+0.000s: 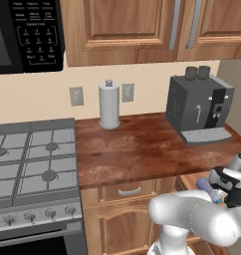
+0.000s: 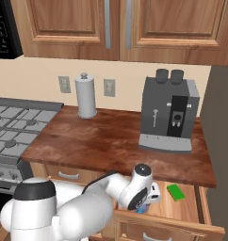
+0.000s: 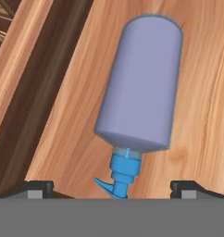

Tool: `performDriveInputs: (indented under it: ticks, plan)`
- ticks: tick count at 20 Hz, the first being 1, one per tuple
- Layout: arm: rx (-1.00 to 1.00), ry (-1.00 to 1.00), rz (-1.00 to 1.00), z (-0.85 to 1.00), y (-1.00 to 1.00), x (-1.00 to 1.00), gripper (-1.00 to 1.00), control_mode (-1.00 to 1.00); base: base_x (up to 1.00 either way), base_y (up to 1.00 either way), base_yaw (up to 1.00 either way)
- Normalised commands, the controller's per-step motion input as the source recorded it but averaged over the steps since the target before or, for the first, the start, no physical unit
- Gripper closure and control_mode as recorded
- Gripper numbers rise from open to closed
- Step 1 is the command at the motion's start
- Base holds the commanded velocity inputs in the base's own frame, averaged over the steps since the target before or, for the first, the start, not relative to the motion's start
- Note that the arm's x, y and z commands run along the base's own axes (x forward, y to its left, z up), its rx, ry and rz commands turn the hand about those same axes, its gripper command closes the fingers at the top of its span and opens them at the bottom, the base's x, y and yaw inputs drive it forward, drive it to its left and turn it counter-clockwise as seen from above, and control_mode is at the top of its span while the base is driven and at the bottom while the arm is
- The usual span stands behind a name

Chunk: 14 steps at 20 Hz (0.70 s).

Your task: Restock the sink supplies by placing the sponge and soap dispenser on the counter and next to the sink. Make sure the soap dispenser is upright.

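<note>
**Down in the open drawer: both supplies not yet on the counter**

Below the counter edge, the hand [image 3: 112, 196] hovers over a lavender cylindrical soap dispenser with a blue pump [image 3: 139, 83], which lies on its side on the pale wood drawer floor [image 3: 202, 115]. In the hand view the two dark fingertips stand wide apart at 7 and 5 o'clock, with the pump nozzle between them at 6; they grip nothing.

By my reading, nothing of the task is done. The small flat bright green sponge [image 2: 175, 191] lies in the same drawer, at 3 o'clock from the hand in the right base view. The glossy reddish-brown wood-grain counter [image 2: 101, 141] carries a white paper-towel roll [image 2: 85, 96] and a grey coffee machine [image 2: 168, 113]. Both supplies remain to be lifted out, and the dispenser must be stood upright.

The microwave keypad [image 1: 39, 37] bears white markings too small to read; I see no brand or label elsewhere.
</note>
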Motion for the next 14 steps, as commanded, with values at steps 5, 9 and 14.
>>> performDriveInputs:
  ticks: [5, 9, 14]
  plan:
    - [0.00, 0.00, 0.00, -0.11, 0.00, 0.00, -1.00, -1.00, 0.00, 0.00, 0.00]
    - [0.04, 0.00, 0.00, -0.01, -0.01, 0.00, -1.00, -1.00, 0.00, 0.00, 0.00]
    - [0.02, 0.00, -0.02, -0.01, -0.01, 0.00, -1.00, -1.00, 0.00, 0.00, 0.00]
